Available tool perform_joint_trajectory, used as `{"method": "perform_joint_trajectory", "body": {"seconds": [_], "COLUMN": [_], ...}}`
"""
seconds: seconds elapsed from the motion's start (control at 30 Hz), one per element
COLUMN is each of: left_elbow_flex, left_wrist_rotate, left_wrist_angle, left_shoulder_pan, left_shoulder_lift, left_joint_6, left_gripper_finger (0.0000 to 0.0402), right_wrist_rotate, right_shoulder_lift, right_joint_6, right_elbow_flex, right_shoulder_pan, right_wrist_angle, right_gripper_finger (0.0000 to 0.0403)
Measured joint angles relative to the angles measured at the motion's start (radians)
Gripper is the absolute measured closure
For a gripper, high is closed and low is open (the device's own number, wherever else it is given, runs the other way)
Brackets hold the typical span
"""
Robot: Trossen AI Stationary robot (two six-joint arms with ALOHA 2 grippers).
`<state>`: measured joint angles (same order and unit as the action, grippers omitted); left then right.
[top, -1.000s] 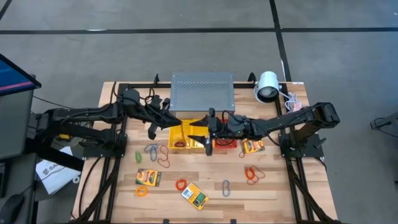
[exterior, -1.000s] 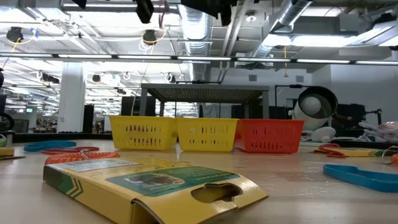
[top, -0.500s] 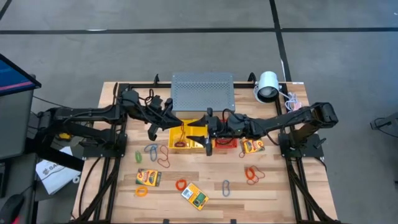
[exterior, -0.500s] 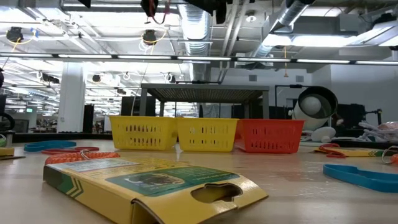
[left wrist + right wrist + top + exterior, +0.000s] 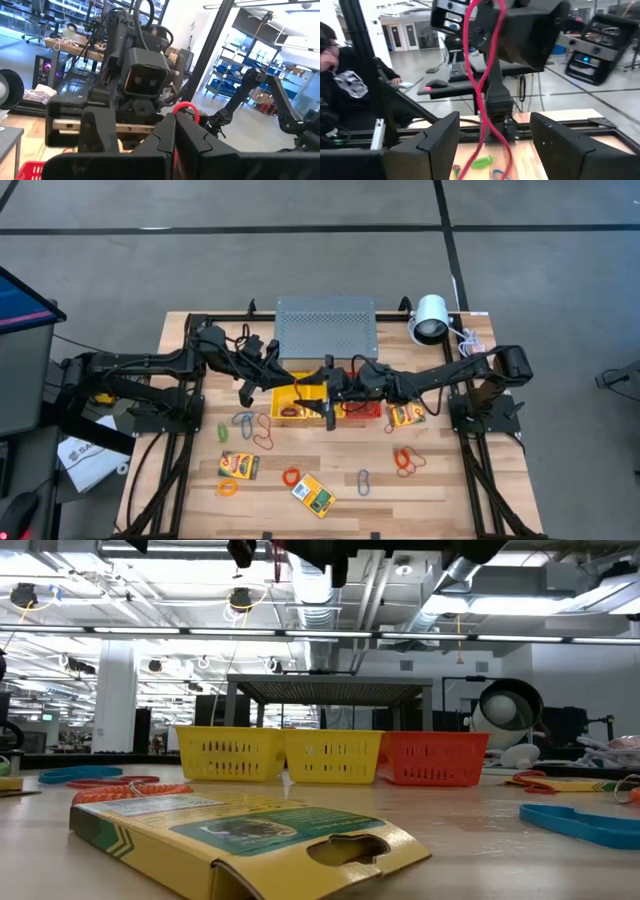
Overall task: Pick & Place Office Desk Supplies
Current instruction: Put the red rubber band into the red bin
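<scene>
From above, the left gripper [image 5: 291, 380] hung over the yellow plastic mesh baskets [image 5: 283, 411], fingers pinched shut on a thin red band loop [image 5: 293, 395] that dangled toward them. The right gripper [image 5: 322, 392] faced it from the right, jaws apart, just beside the loop. Yellow-and-green card boxes [image 5: 239, 466] lay nearer on the wooden table [image 5: 440, 476].

At table height, one such box [image 5: 240, 827] lay nearest; the yellow baskets [image 5: 280, 755] and a red plastic mesh basket [image 5: 432, 758] stood farther off.

The left wrist view showed closed fingers [image 5: 187, 145] nipping the red loop [image 5: 186, 108].

The right wrist view showed the loop [image 5: 482, 85] hanging between spread fingers [image 5: 442, 135], held by neither.
</scene>
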<state>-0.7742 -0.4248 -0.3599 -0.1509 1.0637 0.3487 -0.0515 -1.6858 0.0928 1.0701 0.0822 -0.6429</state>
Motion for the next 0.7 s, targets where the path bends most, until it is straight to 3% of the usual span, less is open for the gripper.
{"method": "perform_joint_trajectory", "body": {"seconds": [0.23, 0.4, 0.6, 0.7], "left_elbow_flex": [0.0, 0.0, 0.0, 0.0], "left_wrist_rotate": [0.0, 0.0, 0.0, 0.0], "left_wrist_angle": [-0.004, -0.004, -0.003, -0.003], "left_shoulder_pan": [0.004, 0.006, 0.006, 0.006], "left_shoulder_lift": [0.0, -0.001, -0.001, -0.001], "left_joint_6": [0.0, 0.0, 0.0, 0.0], "left_gripper_finger": [0.0401, 0.0401, 0.0401, 0.0401], "right_wrist_rotate": [0.031, 0.033, 0.033, 0.033], "right_shoulder_lift": [-0.02, -0.021, -0.021, -0.021], "right_joint_6": [0.013, 0.021, 0.031, 0.031], "right_elbow_flex": [0.019, 0.019, 0.019, 0.019], "right_shoulder_pan": [-0.008, -0.006, -0.007, -0.007], "right_wrist_angle": [0.017, 0.03, 0.03, 0.03], "right_gripper_finger": [0.02, 0.0268, 0.0376, 0.0393]}}
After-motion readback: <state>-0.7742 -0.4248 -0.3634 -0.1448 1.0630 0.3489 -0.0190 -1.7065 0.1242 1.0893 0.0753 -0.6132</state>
